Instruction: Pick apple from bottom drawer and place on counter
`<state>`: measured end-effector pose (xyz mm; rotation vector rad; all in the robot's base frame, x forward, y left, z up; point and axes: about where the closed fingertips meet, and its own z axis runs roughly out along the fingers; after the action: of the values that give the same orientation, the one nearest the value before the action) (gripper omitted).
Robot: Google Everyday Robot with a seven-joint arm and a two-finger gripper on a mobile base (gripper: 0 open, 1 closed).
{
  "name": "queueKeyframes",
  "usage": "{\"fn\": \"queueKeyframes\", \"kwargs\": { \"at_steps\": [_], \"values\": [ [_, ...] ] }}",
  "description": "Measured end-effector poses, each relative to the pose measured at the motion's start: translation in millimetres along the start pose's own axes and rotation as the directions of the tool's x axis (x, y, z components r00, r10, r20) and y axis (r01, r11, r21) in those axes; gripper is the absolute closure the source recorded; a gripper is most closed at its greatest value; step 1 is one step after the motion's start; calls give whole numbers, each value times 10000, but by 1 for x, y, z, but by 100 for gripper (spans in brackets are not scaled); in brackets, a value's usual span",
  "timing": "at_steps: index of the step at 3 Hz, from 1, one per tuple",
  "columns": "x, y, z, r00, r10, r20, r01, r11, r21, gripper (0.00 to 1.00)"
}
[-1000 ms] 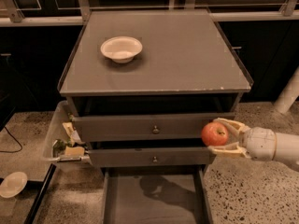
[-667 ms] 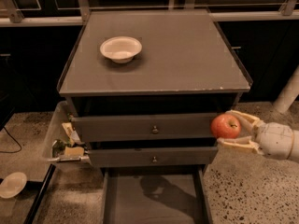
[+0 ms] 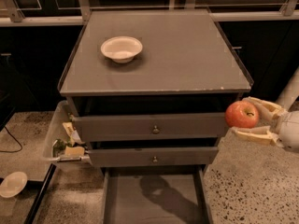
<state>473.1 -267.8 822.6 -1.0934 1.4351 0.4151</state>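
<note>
My gripper (image 3: 246, 117) is at the right of the cabinet, level with the upper knobbed drawer, and is shut on the red apple (image 3: 241, 114). One pale finger (image 3: 261, 107) lies above the apple and one below. The apple hangs in the air just right of the cabinet's front corner and below the counter (image 3: 187, 55), a flat grey top. The bottom drawer (image 3: 154, 199) is pulled out at the foot of the cabinet; its grey floor is bare and carries a dark shadow.
A white bowl (image 3: 121, 48) sits on the counter's left back part. Two knobbed drawers (image 3: 154, 129) are shut. A clear bin of scraps (image 3: 63, 141) stands left of the cabinet, and a white dish (image 3: 12, 184) lies on the floor at far left.
My gripper has carried the apple to the right and upward, from in front of the drawer fronts to beside the cabinet's right front corner.
</note>
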Motion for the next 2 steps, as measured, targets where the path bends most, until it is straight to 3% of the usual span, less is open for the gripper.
{"fn": "queueKeyframes", "kwargs": {
  "at_steps": [1, 2],
  "values": [
    [-15, -3, 5, 9990, -438, -47, 437, 9989, -157, 100],
    [-64, -19, 30, 9859, -1645, -302, 1618, 9839, -764, 100]
  ]
}}
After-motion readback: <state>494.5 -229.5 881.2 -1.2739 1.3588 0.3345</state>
